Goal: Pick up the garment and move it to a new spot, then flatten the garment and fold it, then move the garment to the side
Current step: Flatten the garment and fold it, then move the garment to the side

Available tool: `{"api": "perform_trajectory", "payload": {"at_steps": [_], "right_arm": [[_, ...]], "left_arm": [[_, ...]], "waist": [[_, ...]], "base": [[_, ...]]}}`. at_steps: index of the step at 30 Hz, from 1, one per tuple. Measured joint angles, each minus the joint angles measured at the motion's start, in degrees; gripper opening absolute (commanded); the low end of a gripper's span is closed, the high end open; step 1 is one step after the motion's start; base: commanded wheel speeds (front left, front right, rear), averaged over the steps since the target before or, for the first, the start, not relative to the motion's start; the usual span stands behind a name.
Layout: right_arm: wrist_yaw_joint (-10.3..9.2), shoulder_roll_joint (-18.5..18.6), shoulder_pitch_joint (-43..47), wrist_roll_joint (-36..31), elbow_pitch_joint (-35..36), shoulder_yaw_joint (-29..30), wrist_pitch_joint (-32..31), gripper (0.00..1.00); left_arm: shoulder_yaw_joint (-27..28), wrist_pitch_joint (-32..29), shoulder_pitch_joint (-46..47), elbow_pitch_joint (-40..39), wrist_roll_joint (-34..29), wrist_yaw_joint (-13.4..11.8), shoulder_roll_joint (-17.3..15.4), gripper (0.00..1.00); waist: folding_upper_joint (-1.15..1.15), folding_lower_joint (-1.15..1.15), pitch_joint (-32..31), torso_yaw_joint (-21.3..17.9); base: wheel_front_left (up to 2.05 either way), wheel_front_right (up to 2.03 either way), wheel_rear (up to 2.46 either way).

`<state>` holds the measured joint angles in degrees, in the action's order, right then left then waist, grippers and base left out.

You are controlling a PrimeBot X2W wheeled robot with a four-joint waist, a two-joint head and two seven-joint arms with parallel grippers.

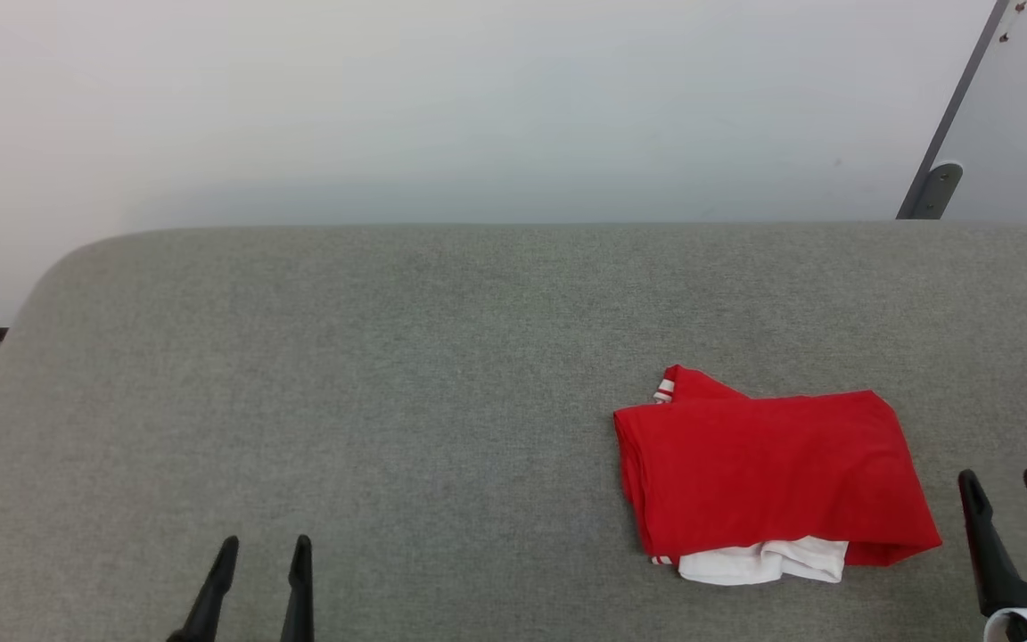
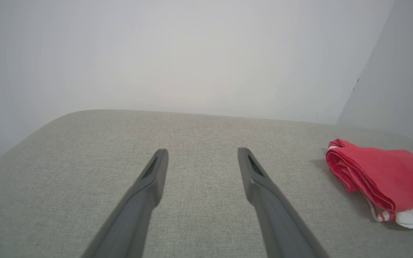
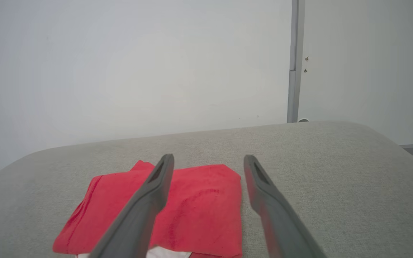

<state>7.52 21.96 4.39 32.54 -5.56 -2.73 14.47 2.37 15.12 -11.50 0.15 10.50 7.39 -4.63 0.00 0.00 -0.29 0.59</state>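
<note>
Garment (image 1: 772, 473) lies folded on pad's (image 1: 389, 357) right part, likely already set aside, so nothing is held. Head: left gripper (image 1: 266, 544) at pad's near-left, right gripper (image 1: 1002, 481) at pad's near-right, both spread and empty. Left wrist: fingers (image 2: 149, 186) wide over bare pad. Right wrist: fingers (image 3: 264, 200) wide over pad's right part.

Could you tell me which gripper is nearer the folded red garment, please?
The right gripper: it stands open just beside the garment, while the left gripper is far off across the grey surface.
</note>
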Motion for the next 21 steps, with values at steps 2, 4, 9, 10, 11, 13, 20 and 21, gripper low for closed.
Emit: {"api": "perform_trajectory", "payload": {"at_steps": [2,4,9,10,11,13,20,21], "right_arm": [[0.01,-0.27,-0.01,-0.35,0.35,-0.07,-0.44,1.0],[0.0,-0.32,-0.08,-0.41,0.62,-0.15,-0.92,1.0],[0.0,0.88,-3.94,-1.36,-0.44,-1.01,-5.1,1.0],[0.0,1.41,-5.35,-1.46,-1.23,-1.16,-6.78,1.0],[0.01,2.12,-6.67,-1.8,-2.01,-1.49,-8.75,1.0],[0.01,3.48,-9.59,-1.36,-4.3,-2.2,-14.55,1.0],[0.0,9.59,-21.32,2.91,-10.42,-6.54,-37.12,1.0],[0.01,10.12,-22.75,3.93,-11.25,-7.7,-41.05,1.0]], "left_arm": [[-0.09,0.0,0.07,-0.11,-0.02,0.0,0.07,1.0],[-0.08,0.0,0.16,-0.24,-0.05,0.0,0.11,1.0],[-0.34,0.0,0.79,-0.52,-0.27,0.0,0.54,1.0],[-0.6,0.01,1.13,-0.48,-0.44,0.0,0.63,1.0],[-0.81,0.0,1.58,-0.44,-0.45,0.0,0.68,1.0],[-1.27,0.0,2.89,-0.35,-0.46,0.0,0.82,1.0],[-2.77,0.01,8.54,0.32,-0.52,0.0,1.16,1.0],[-3.0,0.0,9.19,0.54,-0.53,0.0,1.19,1.0]], "waist": [[0.0,0.0,-0.04,0.0],[0.0,0.0,-0.01,-0.01],[0.0,0.0,0.61,-0.48],[0.0,0.0,0.89,-0.53],[0.0,0.0,1.19,-0.55],[0.0,0.0,1.96,-0.5],[0.0,0.0,6.12,0.14],[0.0,0.0,6.84,0.25]], "base": [[0.0,0.0,0.0],[0.0,0.0,0.0],[0.0,0.0,0.0],[0.0,0.0,0.0],[0.0,0.0,0.0],[0.0,0.0,0.0],[0.0,0.0,0.0],[0.0,0.0,0.0]]}}
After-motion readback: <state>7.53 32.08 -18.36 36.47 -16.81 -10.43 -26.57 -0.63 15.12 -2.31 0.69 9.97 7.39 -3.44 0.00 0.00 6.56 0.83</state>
